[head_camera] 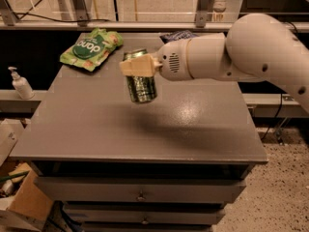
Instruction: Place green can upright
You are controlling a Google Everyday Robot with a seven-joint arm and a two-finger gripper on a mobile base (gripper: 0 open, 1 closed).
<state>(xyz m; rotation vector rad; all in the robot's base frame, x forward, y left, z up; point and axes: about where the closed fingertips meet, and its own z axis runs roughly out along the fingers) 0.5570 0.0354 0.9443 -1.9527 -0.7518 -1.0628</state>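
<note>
The green can (141, 87) is a dark green patterned drink can with a silver top rim. It hangs nearly upright above the middle of the grey table (96, 129), off the surface. My gripper (137, 65) reaches in from the right on a white arm (227, 57). Its pale fingers (133, 67) are shut on the can's upper part. The can's shadow falls on the table below and to the right of it.
A flat green snack bag (91, 47) lies at the table's back left corner. A dark blue packet (177, 35) lies at the back, partly behind the arm. A white pump bottle (20, 83) stands on a ledge at the left. Drawers are below the tabletop.
</note>
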